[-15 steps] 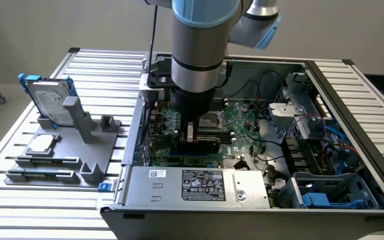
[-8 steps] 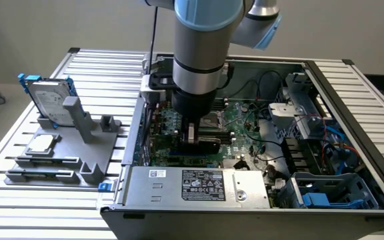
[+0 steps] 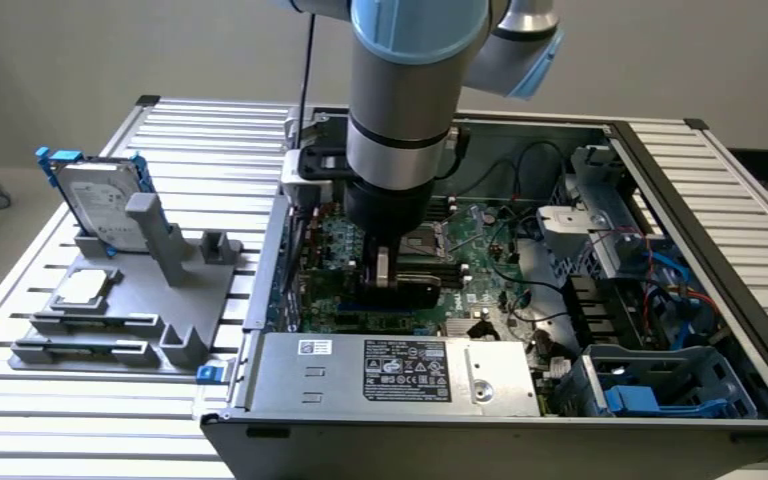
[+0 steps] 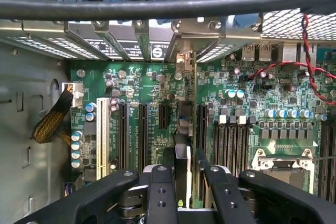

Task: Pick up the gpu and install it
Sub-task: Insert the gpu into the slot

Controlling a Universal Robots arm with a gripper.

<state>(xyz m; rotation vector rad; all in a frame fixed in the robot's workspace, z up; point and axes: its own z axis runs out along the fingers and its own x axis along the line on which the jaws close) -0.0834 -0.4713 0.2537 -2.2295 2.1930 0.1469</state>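
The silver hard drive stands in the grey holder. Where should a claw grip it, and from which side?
I would grip the hard drive by its top edge, coming straight down from above, closing on its two broad faces. It stands upright with its lower end seated in the grey holder, so only the upper part is free.

Gripper [image 4: 186, 179] clamped on the gpu [image 4: 182, 153], down over the motherboard [image 4: 147, 77]. Clear room above the motherboard's black slots [image 4: 143, 129] just beside the gpu. Power supply [image 3: 404, 370] walls one motherboard edge, drive cage [image 3: 587, 232] another, and a black cable [image 4: 168, 7] crosses above the motherboard.
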